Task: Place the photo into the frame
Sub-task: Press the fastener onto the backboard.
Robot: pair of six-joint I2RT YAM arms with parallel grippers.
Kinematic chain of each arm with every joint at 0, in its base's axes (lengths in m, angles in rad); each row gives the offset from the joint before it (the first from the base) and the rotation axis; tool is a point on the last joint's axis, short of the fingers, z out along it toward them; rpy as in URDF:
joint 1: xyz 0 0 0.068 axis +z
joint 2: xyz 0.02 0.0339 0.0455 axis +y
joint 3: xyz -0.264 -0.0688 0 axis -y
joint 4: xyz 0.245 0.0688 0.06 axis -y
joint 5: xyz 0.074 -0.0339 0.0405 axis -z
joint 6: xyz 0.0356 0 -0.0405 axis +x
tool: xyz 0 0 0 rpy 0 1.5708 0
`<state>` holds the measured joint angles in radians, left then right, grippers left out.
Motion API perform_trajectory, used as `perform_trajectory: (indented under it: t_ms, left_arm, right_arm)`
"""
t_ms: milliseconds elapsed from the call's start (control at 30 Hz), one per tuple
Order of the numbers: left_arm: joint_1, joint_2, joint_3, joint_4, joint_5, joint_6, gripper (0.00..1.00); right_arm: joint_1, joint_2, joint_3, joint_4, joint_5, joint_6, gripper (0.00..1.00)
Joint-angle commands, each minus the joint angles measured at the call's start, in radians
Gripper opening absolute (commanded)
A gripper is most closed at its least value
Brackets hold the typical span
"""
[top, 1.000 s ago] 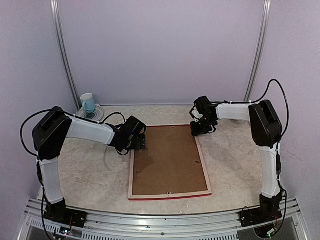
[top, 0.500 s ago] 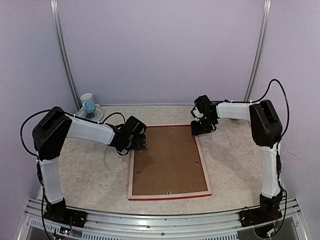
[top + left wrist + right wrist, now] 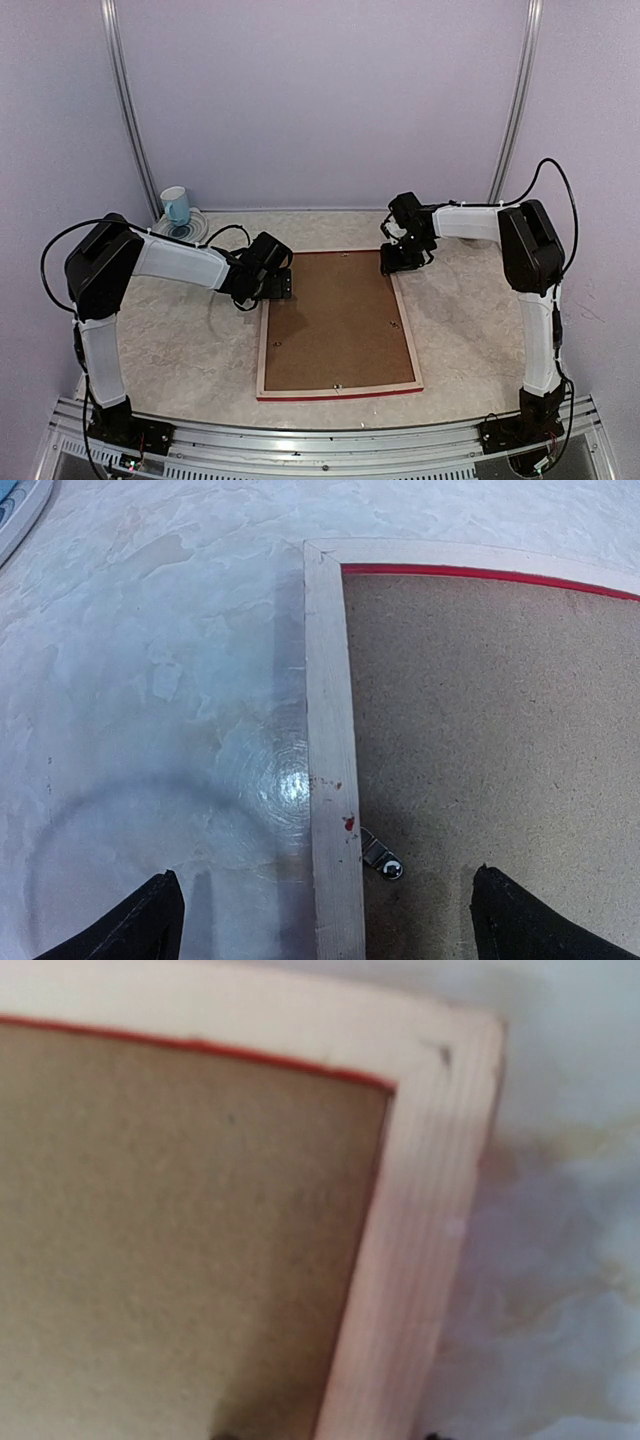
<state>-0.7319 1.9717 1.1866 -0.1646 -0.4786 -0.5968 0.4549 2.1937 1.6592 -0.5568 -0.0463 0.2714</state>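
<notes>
Right jaws have eased apart at the frame's (image 3: 263, 355) far right corner, now holding nothing; left arm and frame lie as before. Marbled beige desk (image 3: 170, 340), lilac walls (image 3: 320, 100), two metal uprights (image 3: 125, 110). Frame rests face down mid-desk, brown board (image 3: 335, 320) up, a small clip (image 3: 383, 856) by its left rail. Left jaws gape wide astride that rail, empty. Blue mug (image 3: 175, 205) on a plate (image 3: 192, 231), far left corner.
</notes>
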Motion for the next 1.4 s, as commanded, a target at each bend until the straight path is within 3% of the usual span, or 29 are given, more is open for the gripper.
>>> perform_trajectory:
  t_ms: [0, 367, 967, 1067, 1233, 1367]
  left_arm:
    - [-0.008, -0.009, 0.000, 0.014, -0.005, -0.004, 0.99]
    - [-0.007, -0.010, 0.001, 0.010, -0.011, -0.001, 0.99]
    - [-0.006, -0.022, 0.017, -0.005, -0.025, 0.000, 0.99]
    - [-0.006, -0.033, 0.014, -0.013, -0.038, 0.000, 0.99]
    - [-0.013, -0.079, -0.005, -0.020, -0.041, -0.003, 0.99]
    - [-0.024, -0.124, -0.021, -0.048, -0.048, -0.010, 0.99]
  right_arm:
    - [-0.001, 0.015, -0.023, -0.010, 0.002, -0.003, 0.43]
    - [-0.002, 0.014, -0.033, -0.006, 0.019, -0.012, 0.30]
    - [-0.012, -0.019, -0.053, 0.029, 0.006, -0.021, 0.22]
    - [-0.019, -0.027, -0.042, 0.033, -0.010, -0.024, 0.28]
    - [-0.021, -0.073, -0.037, 0.047, 0.001, -0.029, 0.64]
    - [-0.022, -0.123, -0.055, 0.057, 0.017, -0.033, 0.78]
